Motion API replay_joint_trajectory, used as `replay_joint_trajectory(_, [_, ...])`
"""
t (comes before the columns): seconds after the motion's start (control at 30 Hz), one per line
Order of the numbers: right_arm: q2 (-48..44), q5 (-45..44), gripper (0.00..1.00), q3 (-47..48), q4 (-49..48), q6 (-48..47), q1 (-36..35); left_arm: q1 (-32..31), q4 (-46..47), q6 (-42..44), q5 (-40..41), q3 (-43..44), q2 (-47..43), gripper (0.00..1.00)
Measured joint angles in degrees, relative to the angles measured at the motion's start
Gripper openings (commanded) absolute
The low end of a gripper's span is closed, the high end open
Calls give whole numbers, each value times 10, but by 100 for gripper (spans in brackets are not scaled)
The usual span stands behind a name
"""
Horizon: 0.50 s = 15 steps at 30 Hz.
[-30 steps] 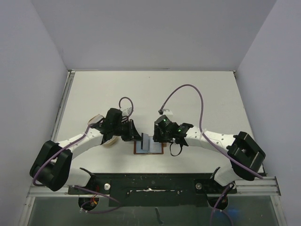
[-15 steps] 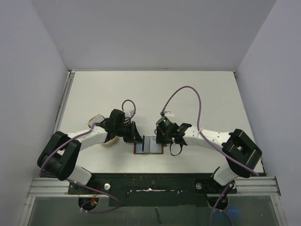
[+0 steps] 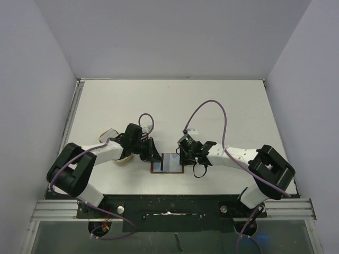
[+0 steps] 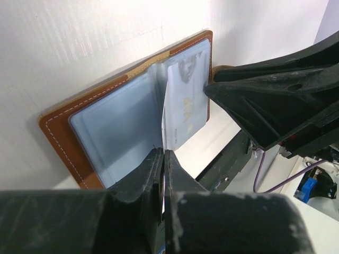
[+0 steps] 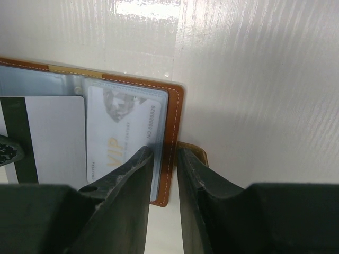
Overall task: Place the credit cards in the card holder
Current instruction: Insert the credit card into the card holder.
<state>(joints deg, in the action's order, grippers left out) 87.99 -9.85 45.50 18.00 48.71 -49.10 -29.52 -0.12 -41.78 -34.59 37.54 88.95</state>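
Observation:
The brown card holder (image 3: 172,166) lies open on the table, its pale blue sleeves up (image 4: 114,127). One pale credit card with gold VIP lettering (image 5: 122,135) sits in its right-hand sleeve. My left gripper (image 4: 164,153) is shut on a second credit card (image 4: 164,119), white with a dark stripe (image 5: 53,137), which stands on edge over the holder's centre fold. My right gripper (image 5: 165,153) is open and straddles the holder's right edge (image 5: 174,127): one finger is over the VIP card and the other is outside, by the snap tab. In the top view the two grippers (image 3: 154,156) (image 3: 183,158) flank the holder.
A tan rounded dish (image 3: 123,159) lies just left of the holder, partly under my left arm. The table's near edge and the black base rail (image 3: 169,203) run close below the holder. Purple cables (image 3: 212,106) loop above both wrists.
Both grippers have come down toward the open holder. The left one has brought the card down to the centre fold. The right jaws have narrowed a little over the right edge.

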Motion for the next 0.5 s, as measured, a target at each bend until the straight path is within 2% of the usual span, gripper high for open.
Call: replay_joint_trajectory(0.5, [0, 0, 24, -9, -14, 0, 0, 0, -17, 35, 16, 1, 5, 0])
